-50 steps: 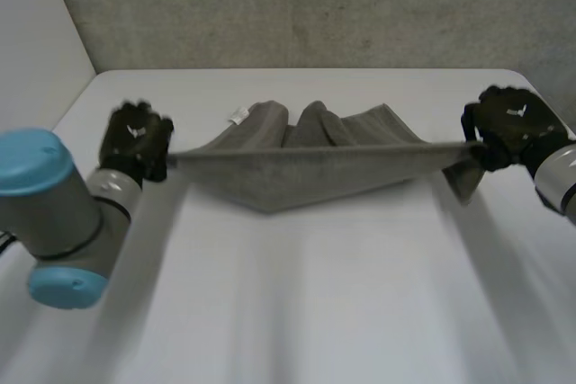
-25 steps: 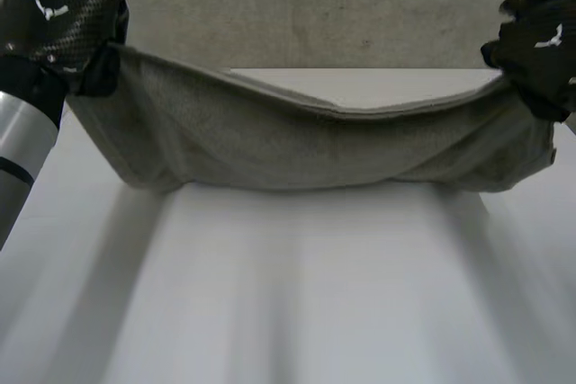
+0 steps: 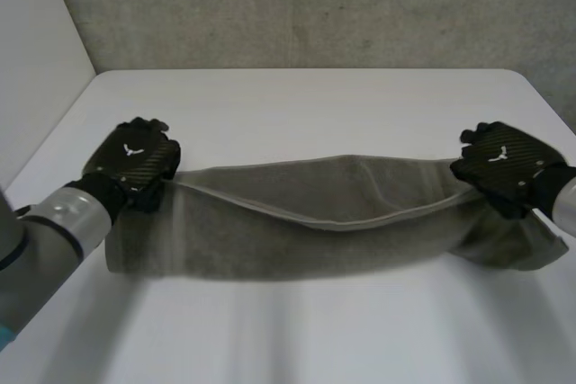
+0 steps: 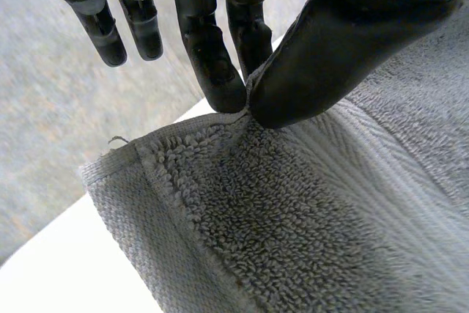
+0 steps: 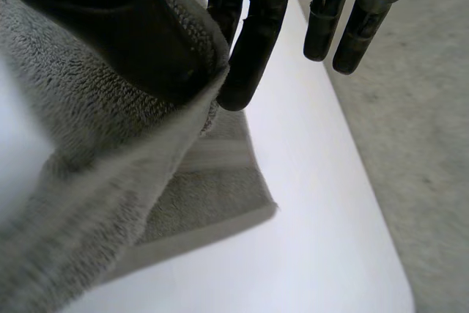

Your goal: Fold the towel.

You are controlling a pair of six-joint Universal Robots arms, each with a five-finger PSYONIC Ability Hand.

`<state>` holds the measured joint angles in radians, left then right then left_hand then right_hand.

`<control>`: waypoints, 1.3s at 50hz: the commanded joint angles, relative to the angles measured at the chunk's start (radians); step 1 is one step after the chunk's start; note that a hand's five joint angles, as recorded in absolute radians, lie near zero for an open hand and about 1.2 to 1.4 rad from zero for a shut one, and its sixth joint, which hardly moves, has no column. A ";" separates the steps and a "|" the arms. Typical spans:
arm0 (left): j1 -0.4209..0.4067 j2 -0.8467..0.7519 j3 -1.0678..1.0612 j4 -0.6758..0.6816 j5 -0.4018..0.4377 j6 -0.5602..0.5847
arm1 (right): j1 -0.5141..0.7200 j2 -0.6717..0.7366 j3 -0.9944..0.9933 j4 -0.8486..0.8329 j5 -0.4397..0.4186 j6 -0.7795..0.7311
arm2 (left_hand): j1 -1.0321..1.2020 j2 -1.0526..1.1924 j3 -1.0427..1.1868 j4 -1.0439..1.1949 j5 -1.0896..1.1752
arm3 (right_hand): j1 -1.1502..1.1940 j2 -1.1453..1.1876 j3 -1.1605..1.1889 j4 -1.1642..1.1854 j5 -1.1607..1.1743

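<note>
Overhead, towel (image 3: pixel 306 222) stretched between left hand (image 3: pixel 135 161), right hand (image 3: pixel 502 166); wrist views reveal each thumb-and-finger pinch on towel edge.

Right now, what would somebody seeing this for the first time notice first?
A grey towel stretched across the white table, its upper edge lifted and sagging in the middle. The left hand pinches one end of that edge, the right hand the other.

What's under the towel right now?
The towel sags onto the white table, ends pinched by the left hand and right hand. The surface beneath is covered.
</note>
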<state>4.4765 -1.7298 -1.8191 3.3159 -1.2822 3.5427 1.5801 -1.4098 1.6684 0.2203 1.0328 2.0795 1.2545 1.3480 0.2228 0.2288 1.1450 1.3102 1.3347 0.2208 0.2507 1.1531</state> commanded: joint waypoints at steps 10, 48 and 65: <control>-0.010 -0.424 0.326 0.010 -0.087 0.019 | 0.133 0.403 -0.258 -0.260 0.056 0.114 | 0.142 0.048 -0.048 -0.054 0.077 | 0.086 0.062 -0.046 -0.076 0.069; -0.022 -0.611 0.531 0.103 -0.154 0.015 | 0.156 0.706 -0.552 -0.456 0.136 0.197 | 0.142 0.048 -0.048 -0.054 0.077 | 0.086 0.062 -0.046 -0.076 0.069; -0.052 -0.579 0.541 0.120 -0.216 0.016 | 0.162 0.671 -0.538 -0.509 0.128 0.270 | -1.062 -1.155 -0.048 -0.054 -1.127 | -1.136 -1.160 -0.046 -0.076 -1.153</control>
<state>4.4505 -2.3365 -1.2706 3.4482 -1.4885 3.5584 1.7364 -0.6972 1.1130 -0.2782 1.1702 2.2874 0.7361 0.7796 0.2228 0.2288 0.6014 0.7254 0.7248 0.2208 0.2508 0.5256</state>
